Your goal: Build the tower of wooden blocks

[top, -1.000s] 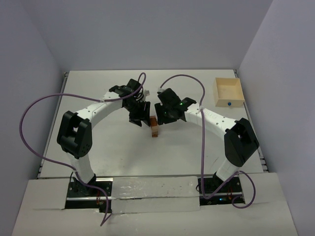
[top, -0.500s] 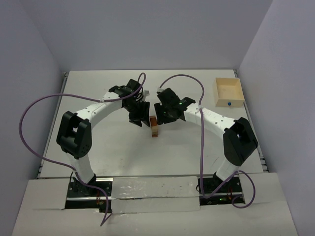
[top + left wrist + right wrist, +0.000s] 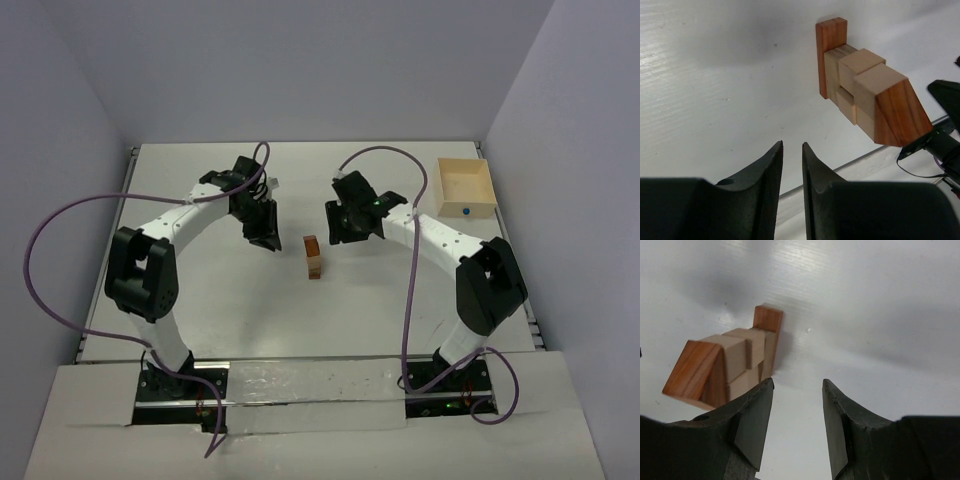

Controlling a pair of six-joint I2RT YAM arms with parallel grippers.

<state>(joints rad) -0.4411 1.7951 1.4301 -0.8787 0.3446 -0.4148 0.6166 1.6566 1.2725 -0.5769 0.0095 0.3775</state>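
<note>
The wood block tower (image 3: pixel 314 256) is standing free on the matte white bench (image 3: pixel 200 290), tan cubes under a reddish-brown wedge (image 3: pixel 900 116). The left gripper (image 3: pixel 264 240) fingers are sitting nearly closed on nothing. The right gripper (image 3: pixel 339 237) fingers are resting parted and unloaded.

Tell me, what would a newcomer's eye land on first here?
Probably the wood block tower, a small stack standing alone mid-table, tan blocks below and a reddish-brown wedge on top. Either side of it hangs an arm's tool, the left tool nearly closed and the right tool open, neither touching it. An open light-wood box sits at the far right edge.

An open light-wood box (image 3: pixel 465 187) sits on the white table (image 3: pixel 200 290).
</note>
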